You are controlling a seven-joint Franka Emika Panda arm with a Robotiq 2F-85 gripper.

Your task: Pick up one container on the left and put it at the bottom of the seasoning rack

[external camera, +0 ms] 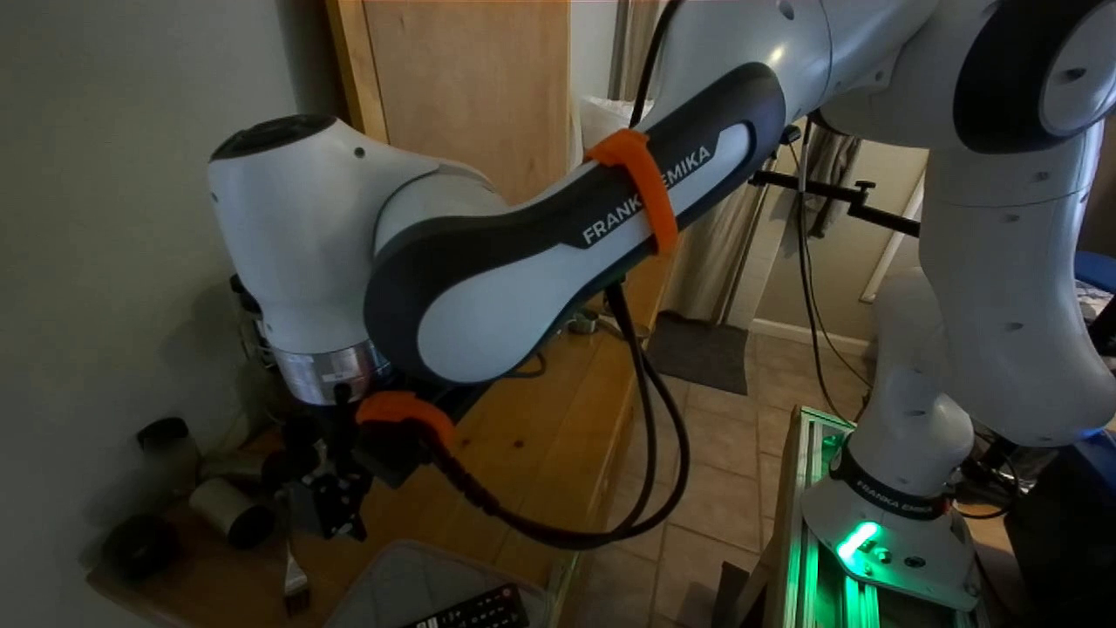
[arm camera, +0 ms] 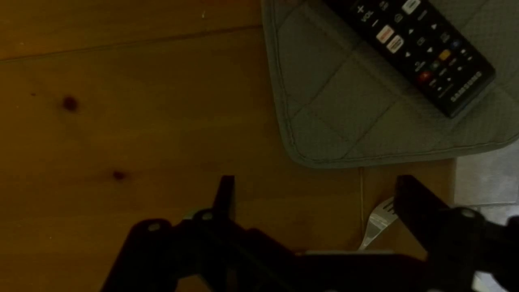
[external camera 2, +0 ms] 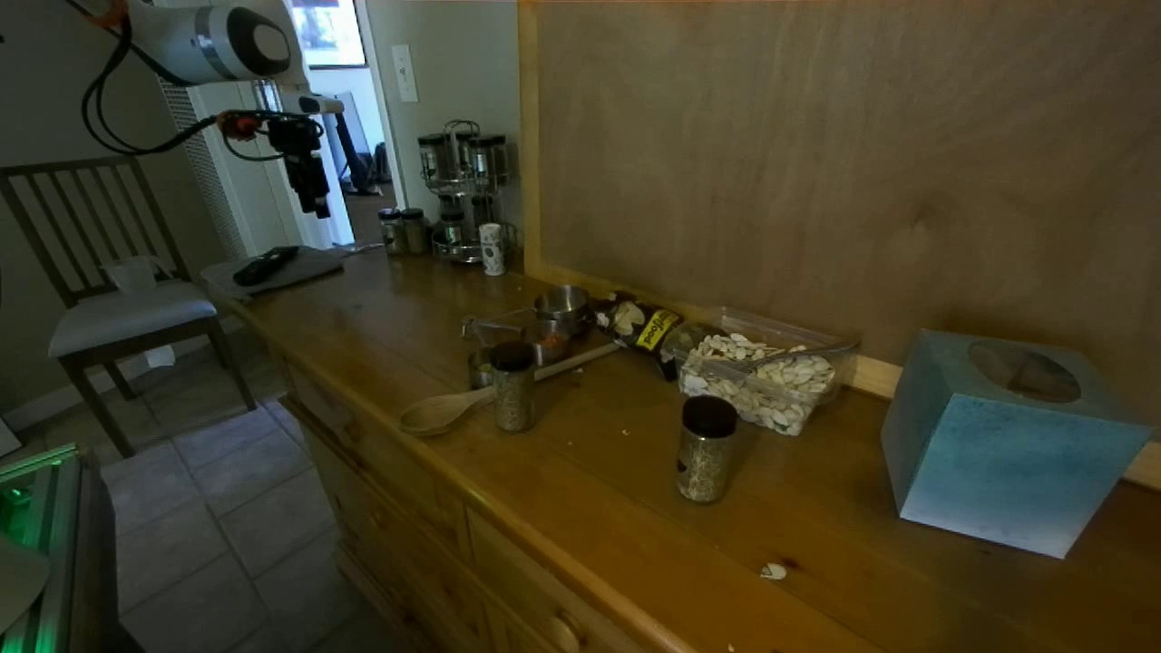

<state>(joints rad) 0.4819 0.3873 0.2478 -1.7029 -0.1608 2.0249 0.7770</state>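
Gripper (arm camera: 316, 182) nearest cam in wrist view; fingers (arm camera: 224, 198) spread wide, wood tabletop (arm camera: 275, 202) seen thru gap. Fork (arm camera: 378, 223) at 4 o'clock from mid-gap, tines partly behind one fingertip. Gray quilted mat (arm camera: 324, 121) at 1 o'clock, blk remote (arm camera: 409, 46) lying on it. In an exterior view gripper hangs above tabletop; seasoning rack (external camera 2: 458, 255) at its 3 o'clock, jars (external camera 2: 488, 160) on both tiers. Two dk-lidded containers (external camera 2: 414, 234) upright just beside rack, at its 8 o'clock; can't tell which is task's one. White patterned cyl. (external camera 2: 492, 250) at rack's 5 o'clock. Farther out, from view ctr: 2 loose jars (external camera 2: 706, 462) at approx 7 & 5 o'clock, blue tissue box (external camera 2: 1007, 444) approx 3.
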